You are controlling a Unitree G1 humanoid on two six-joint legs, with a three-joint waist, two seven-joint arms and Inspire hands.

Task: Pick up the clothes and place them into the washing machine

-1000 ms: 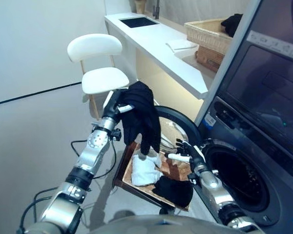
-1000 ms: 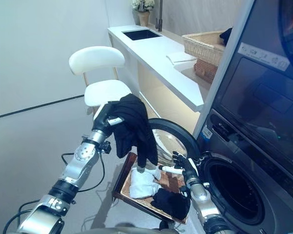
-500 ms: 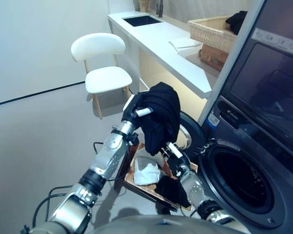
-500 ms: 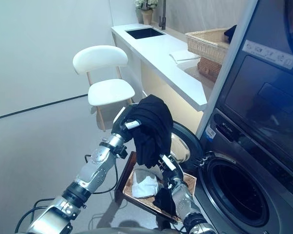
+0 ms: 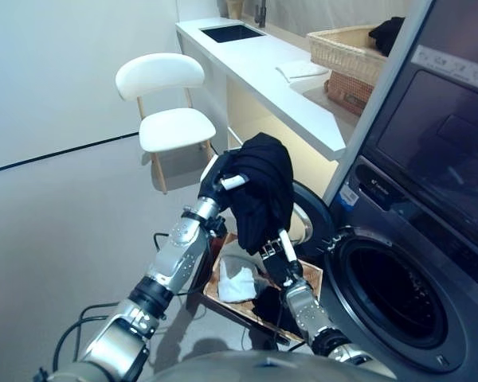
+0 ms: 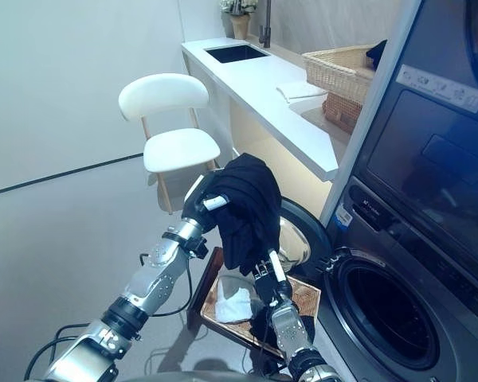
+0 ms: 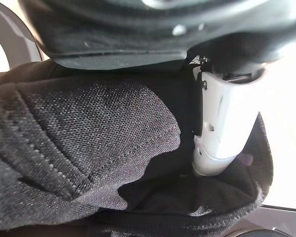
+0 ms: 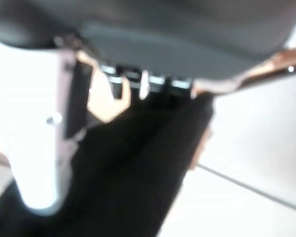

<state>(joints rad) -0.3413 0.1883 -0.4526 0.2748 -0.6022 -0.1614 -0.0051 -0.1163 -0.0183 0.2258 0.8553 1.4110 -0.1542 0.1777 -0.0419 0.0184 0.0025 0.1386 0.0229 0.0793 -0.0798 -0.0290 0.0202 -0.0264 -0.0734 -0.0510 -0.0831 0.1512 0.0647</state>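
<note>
Carrying the black garment (image 5: 263,183) high in the left hand (image 5: 219,181), with fingers and white-capped thumb (image 7: 222,123) curling round a bunched fold, and the rest of the cloth draping down over the hand toward the tray (image 5: 215,298) on the floor. Hanging just in front of the open round door (image 5: 315,219), and not yet reaching the drum opening (image 5: 386,298) of the washing machine (image 5: 430,199), which lies off to the right. Holding the left arm stretched forward and upward, wrist bent so the garment is clearing the tray. Reaching up with the right hand (image 5: 280,261) from below, right beneath the garment's dangling end; not possible telling here whether it is gripping the cloth or only touching it. Judging the step in hand as swinging the garment across to the drum: likely calling for keeping the grip firm on the fold, gathering the loose tail so nothing is catching on the door edge or the drum rim, and bringing the bundle well inside the opening before letting go. Leaving a white cloth (image 5: 237,280) and another dark piece (image 5: 271,304) lying on the tray, waiting to be collected.
</note>
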